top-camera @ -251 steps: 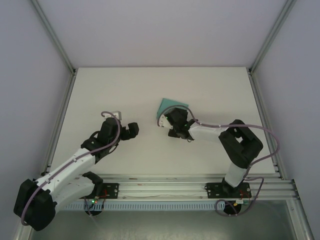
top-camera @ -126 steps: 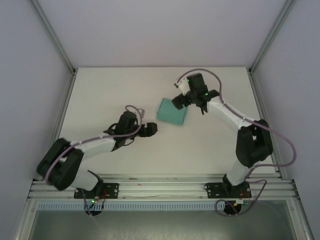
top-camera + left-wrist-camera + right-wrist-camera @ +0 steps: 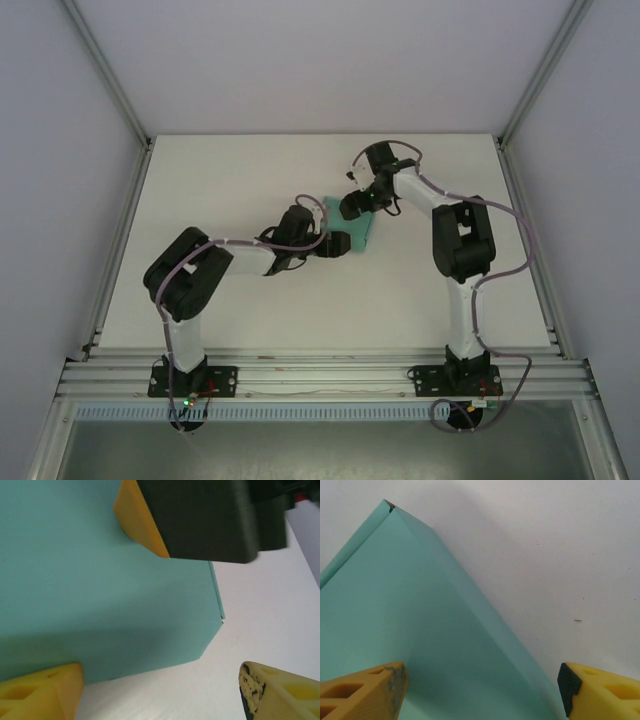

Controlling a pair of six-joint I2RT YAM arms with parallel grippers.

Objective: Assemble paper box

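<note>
Box [image 3: 360, 232] lies on table [image 3: 220, 190] | left gripper [image 3: 330, 243] at its 8 o'clock, fingers spread | right gripper [image 3: 352, 205] at 12 o'clock, fingers spread, nothing grasped.

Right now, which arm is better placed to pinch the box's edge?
Probably right: the right gripper, open, straddles a folded edge of the paper box; the left gripper, also open, only reaches a corner.

Your left arm [image 3: 240, 258] stretches forward and to the right, low and clearly bent at the elbow, and the left gripper [image 3: 333, 245] has its fingers spread wide. Your right arm [image 3: 455, 240] reaches forward and bends back to the left. The right gripper [image 3: 352, 207] is also parted wide and sits just beside the left one.
</note>
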